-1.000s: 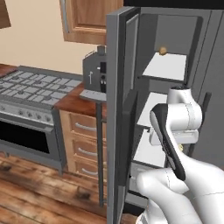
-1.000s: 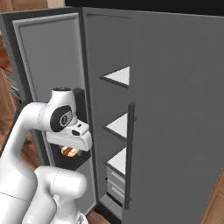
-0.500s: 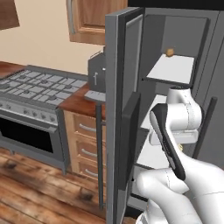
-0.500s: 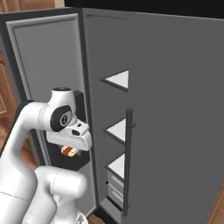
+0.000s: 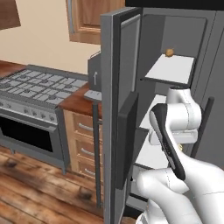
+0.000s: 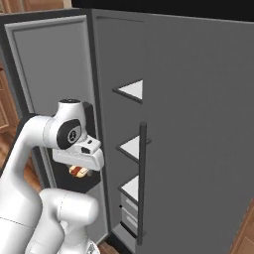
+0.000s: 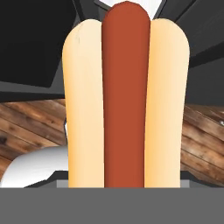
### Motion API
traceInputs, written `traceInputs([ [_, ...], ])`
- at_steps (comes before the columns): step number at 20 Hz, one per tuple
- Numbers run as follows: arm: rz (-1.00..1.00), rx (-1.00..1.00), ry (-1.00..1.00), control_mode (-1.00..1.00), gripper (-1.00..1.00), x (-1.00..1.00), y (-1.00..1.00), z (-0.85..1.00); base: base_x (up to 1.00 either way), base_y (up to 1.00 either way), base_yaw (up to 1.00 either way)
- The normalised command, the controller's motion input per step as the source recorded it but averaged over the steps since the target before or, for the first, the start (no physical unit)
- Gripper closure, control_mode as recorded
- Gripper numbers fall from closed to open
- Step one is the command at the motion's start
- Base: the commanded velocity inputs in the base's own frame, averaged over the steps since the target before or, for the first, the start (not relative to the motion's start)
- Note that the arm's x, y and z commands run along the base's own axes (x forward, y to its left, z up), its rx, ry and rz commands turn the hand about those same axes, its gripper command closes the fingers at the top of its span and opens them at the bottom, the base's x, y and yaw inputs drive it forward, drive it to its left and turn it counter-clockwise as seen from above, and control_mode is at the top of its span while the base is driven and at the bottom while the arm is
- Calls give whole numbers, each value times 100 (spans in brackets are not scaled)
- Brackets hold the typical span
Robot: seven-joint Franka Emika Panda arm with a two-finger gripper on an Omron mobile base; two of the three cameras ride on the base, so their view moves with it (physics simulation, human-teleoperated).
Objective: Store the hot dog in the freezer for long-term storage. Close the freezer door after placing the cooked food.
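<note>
The pincer [image 6: 78, 171] is closed on the hot dog [image 7: 126, 100], held low beside the open freezer door [image 5: 120, 127] (outside the shelves). Swinging in carelessly, I judge, could clip a freezer [image 6: 130, 149] shelf edge and dislodge it.

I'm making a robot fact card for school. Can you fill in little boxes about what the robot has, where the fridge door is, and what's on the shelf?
held thing: hot dog, tan bun with a red-orange sausage, close in front of the hand camera
gripper: shut on the hot dog, low beside the arm
freezer door: swung open
freezer: white shelves, grey drawers at the bottom
top shelf: one small round brown lump
hot dog stored: not yet
nearby: stove, wood floor
</note>
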Motion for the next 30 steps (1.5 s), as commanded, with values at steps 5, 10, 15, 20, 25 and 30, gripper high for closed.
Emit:
traceInputs([
  [5,0,0,0,100,100,0,0,0,-7,-25,0],
  [10,0,0,0,100,100,0,0,0,-1,-33,0],
  [15,0,0,0,100,100,0,0,0,-4,-43,-4],
  [20,0,0,0,100,100,0,0,0,1,-14,-15],
  [25,0,0,0,100,100,0,0,0,30,-1,-8],
  [30,0,0,0,100,100,0,0,0,40,-1,-6],
])
